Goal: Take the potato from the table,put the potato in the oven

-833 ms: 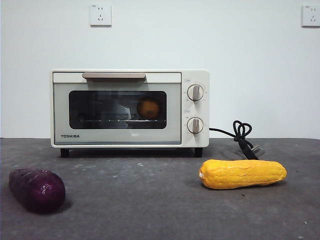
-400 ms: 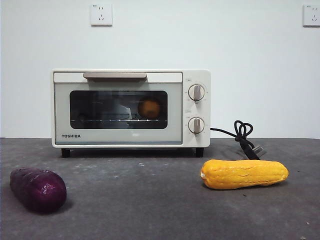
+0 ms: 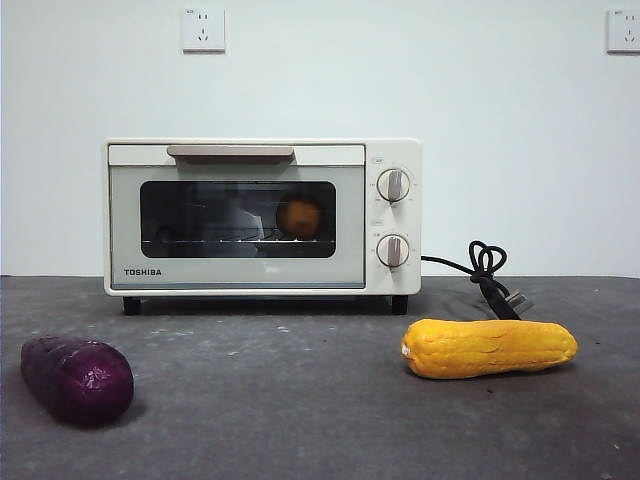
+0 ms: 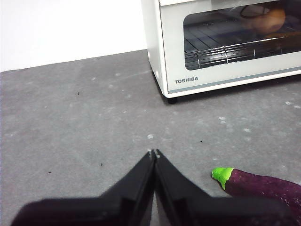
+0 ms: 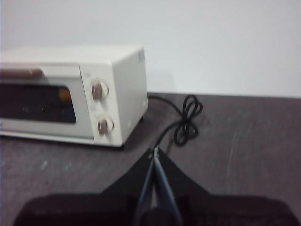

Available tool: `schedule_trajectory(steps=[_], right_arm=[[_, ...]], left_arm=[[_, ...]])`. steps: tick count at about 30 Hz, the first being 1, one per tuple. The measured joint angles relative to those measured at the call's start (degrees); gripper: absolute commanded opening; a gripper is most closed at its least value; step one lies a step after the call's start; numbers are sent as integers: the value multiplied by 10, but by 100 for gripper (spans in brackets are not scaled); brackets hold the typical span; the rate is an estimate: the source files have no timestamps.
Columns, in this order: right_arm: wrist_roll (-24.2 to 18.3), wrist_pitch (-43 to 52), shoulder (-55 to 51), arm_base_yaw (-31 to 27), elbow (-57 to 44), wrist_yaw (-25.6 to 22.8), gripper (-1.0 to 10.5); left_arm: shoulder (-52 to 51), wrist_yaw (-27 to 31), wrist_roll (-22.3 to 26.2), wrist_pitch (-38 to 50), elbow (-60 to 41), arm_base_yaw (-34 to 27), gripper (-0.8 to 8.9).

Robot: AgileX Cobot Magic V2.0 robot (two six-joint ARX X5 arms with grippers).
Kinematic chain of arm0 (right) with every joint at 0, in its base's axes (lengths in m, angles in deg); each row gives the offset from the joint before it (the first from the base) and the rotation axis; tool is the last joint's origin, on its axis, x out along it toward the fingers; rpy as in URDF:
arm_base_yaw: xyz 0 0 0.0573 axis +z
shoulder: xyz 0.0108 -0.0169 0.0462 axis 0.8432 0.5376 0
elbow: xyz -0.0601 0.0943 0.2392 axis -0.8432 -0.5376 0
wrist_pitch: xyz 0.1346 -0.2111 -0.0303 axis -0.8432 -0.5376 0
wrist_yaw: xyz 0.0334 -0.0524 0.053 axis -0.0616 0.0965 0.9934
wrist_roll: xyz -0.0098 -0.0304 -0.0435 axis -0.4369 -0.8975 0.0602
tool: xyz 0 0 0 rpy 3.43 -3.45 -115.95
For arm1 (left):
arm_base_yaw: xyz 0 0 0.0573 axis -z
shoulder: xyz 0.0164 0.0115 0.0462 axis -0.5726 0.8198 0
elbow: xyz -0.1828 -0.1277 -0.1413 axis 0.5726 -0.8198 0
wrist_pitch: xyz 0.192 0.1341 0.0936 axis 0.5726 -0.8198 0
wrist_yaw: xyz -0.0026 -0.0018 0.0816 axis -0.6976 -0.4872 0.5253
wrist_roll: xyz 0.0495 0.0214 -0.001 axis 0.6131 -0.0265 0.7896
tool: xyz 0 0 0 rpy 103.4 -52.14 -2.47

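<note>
The cream-white oven [image 3: 262, 216] stands at the back of the table [image 3: 300, 400] with its glass door closed. Through the glass the round tan-orange potato [image 3: 298, 216] rests on the rack inside, toward the right; it also shows in the left wrist view as the potato [image 4: 268, 20] behind the oven [image 4: 221, 42] door. My left gripper [image 4: 154, 153] is shut and empty, held above bare table in front of the oven's left end. Off the knob side of the oven [image 5: 80, 94], my right gripper [image 5: 154, 150] is shut too, holding nothing. Neither arm appears in the front view.
A dark purple oblong vegetable [image 3: 77, 378] with a green stem [image 4: 222, 174] lies at the front left. A yellow corn cob [image 3: 488, 347] lies front right. The oven's black cord [image 3: 485, 272] coils on the table beside the oven's right side.
</note>
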Motion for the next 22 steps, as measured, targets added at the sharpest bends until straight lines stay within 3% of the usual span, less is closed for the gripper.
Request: schedule_trajectory(steps=[9,22], right_arm=[[8,-11,-52,0,-74,0,2],[41,-54,-55,0,-76,-2,2]], left_arm=[[0,0,0,0,0,0,-4],[0,0,0,0,0,0,-4]])
